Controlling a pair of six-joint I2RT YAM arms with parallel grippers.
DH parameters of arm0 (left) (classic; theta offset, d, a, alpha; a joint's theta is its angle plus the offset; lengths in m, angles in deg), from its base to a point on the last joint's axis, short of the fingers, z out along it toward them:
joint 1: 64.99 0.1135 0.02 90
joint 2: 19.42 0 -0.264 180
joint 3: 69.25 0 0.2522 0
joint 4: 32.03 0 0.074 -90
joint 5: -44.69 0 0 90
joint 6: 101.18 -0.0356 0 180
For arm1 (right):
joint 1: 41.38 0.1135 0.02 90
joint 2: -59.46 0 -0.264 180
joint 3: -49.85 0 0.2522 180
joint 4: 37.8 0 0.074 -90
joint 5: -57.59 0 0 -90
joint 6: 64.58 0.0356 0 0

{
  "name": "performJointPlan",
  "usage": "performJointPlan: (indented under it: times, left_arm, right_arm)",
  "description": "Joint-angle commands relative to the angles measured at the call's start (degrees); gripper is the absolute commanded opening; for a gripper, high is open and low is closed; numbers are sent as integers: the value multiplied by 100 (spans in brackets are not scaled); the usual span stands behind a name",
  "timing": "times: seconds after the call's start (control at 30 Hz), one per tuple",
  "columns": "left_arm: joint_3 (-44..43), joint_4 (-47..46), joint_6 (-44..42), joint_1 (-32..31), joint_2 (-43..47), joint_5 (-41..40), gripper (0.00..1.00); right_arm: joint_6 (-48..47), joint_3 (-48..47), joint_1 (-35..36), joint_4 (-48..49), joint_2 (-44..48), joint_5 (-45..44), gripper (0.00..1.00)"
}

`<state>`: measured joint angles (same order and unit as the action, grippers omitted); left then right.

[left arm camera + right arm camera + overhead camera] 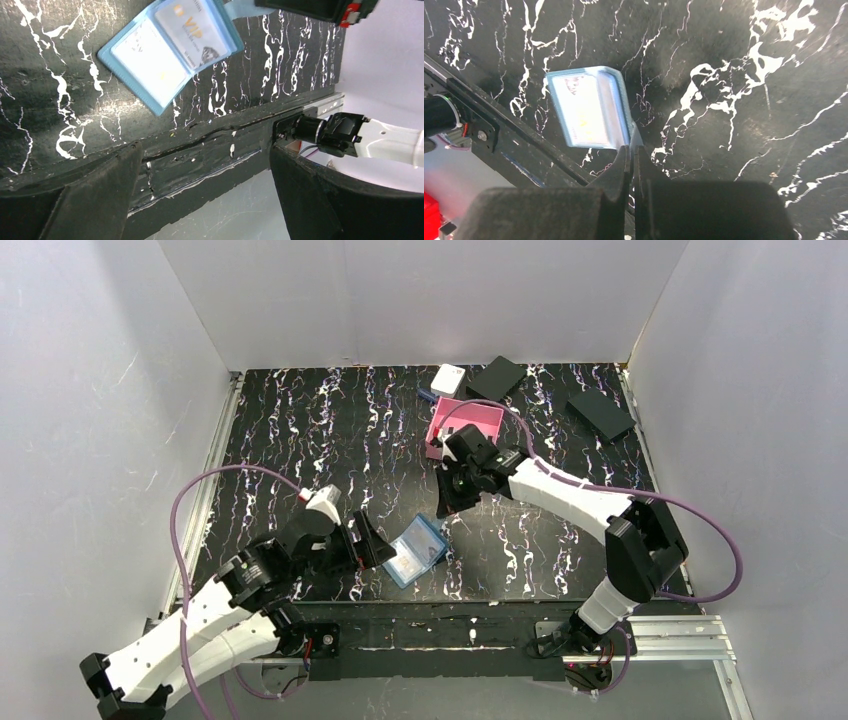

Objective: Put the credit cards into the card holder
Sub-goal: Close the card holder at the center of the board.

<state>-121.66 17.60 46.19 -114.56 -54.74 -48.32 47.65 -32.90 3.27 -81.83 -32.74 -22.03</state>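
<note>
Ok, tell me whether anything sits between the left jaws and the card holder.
Nothing visible does. The left gripper is open just left of the open card holder, with only bare table between them. The right gripper is shut on the holder's tab at the far side, out of that path.

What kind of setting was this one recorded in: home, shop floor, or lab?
Probably a lab test cell: plain white panels box in a black marbled tabletop edged with aluminium rail, and the left arm and right arm are mounted at its near edge.
</note>
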Motion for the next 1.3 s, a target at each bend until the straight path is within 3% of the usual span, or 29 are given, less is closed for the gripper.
performJointPlan:
  times: [0.0,0.13,0.27,0.5,0.67,0.8,1.0,1.27]
  left_arm:
    - [718,-819,560,25,44,163,98]
    - [1530,-2474,978,28,-774,960,79]
    - [1480,-2866,955,60,-1745,1156,60]
    - [1233,-1462,586,61,-957,209,64]
    - [1196,-619,587,67,-327,-284,55]
    - [1163,-186,628,68,179,-482,53]
    - [1031,140,628,66,637,-604,53]
    - [1064,155,705,69,689,-547,53]
  right_arm:
    - [-346,-704,42,-936,-69,-412,1]
    - [-316,-876,205,-927,-104,-330,1]
    - [-196,-932,436,-744,-175,-150,3]
    - [352,-890,942,-94,-515,63,6]
    - [1036,-594,1080,840,-582,263,9]
    - [1821,-50,1114,2034,-690,571,10]
    - [2190,336,1143,2939,-1243,752,10]
    - [2174,432,1205,3278,-1596,716,19]
